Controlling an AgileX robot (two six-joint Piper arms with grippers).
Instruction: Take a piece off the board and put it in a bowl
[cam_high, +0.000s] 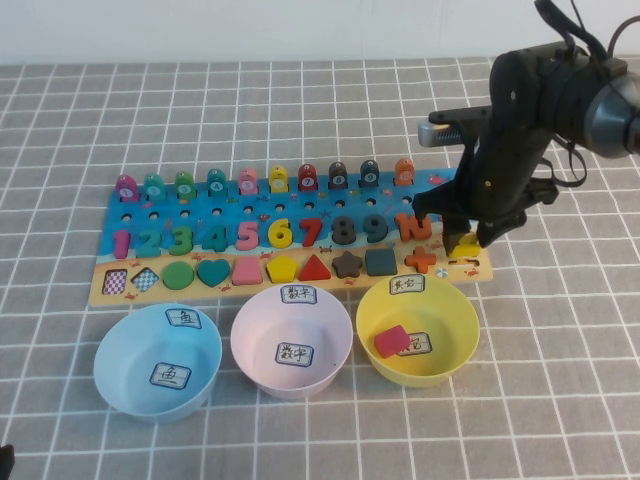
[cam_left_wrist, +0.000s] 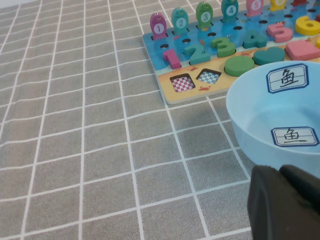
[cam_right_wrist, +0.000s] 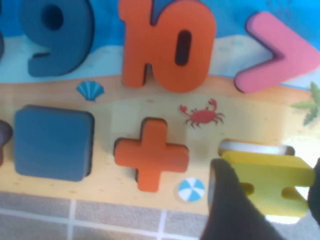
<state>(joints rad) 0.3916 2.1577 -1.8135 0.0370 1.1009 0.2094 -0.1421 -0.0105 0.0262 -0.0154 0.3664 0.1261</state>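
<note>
My right gripper (cam_high: 466, 238) is over the right end of the board (cam_high: 300, 214), shut on the yellow equals-sign piece (cam_high: 465, 244). In the right wrist view the piece (cam_right_wrist: 270, 172) sits between my fingers (cam_right_wrist: 227, 205), raised a little above its pale empty slot, beside the orange plus sign (cam_right_wrist: 150, 155). The yellow bowl (cam_high: 450, 318) stands just in front of the board, below the gripper, with a pink square block (cam_high: 392, 340) inside. My left gripper (cam_left_wrist: 285, 205) is shut and empty, raised at the near left, next to the light blue bowl (cam_left_wrist: 260, 115).
A pink bowl (cam_high: 292, 340) and the light blue bowl (cam_high: 158, 360) stand left of the yellow bowl, in a row along the board's front edge. Numbers, shapes and fish pegs fill the board. A grey checked cloth (cam_high: 560, 380) covers the table.
</note>
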